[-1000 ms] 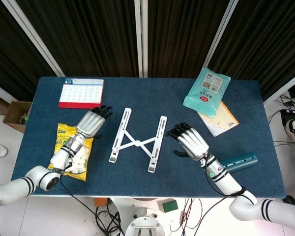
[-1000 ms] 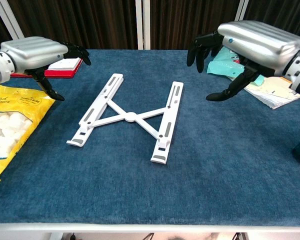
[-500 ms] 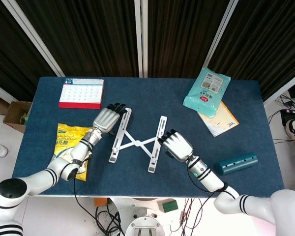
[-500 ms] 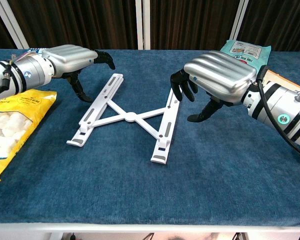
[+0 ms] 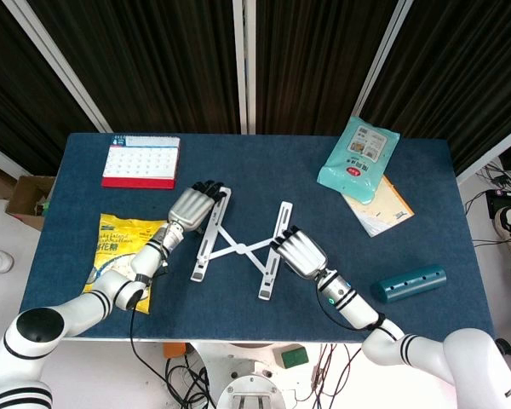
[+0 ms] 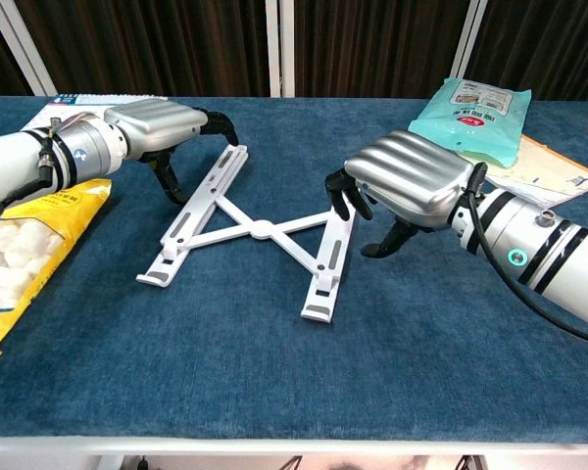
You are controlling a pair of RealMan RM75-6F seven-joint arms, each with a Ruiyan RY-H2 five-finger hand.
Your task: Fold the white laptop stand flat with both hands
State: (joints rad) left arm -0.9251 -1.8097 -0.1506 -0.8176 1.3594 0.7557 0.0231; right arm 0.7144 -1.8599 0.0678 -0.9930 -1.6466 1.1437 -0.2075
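Both hands have closed in from either side over the last second, and the two rails still lie as far apart as they did. The left hand [image 6: 162, 122] curls its dark fingers [image 6: 219, 124] over the far end of the left rail [image 6: 198, 210], thumb hanging on the rail's outer side; the fingers appear to touch the rail top, though a firm hold cannot be confirmed. The right hand [image 6: 412, 181] has its fingers [image 6: 341, 191] hooked at the outer edge of the right rail [image 6: 331, 257] near its upper half, thumb dangling clear on the table side, holding nothing outright. Between them sits the white laptop stand [image 5: 238, 247], spread in an X with its crossbars pinned at a centre hub [image 6: 254, 230], lying mid-table on the blue table [image 6: 274, 372]. Each rail runs roughly away from the robot, long axis front to back, so the fold looks to depend on pushing the rails sideways toward each other, each hand working inward from its own side. Off to the left lie a yellow snack bag [image 5: 123, 260] and a desk calendar [image 5: 141, 160]; to the right, a teal wipes pack [image 5: 359, 153] and a dark teal cylinder [image 5: 409, 283].
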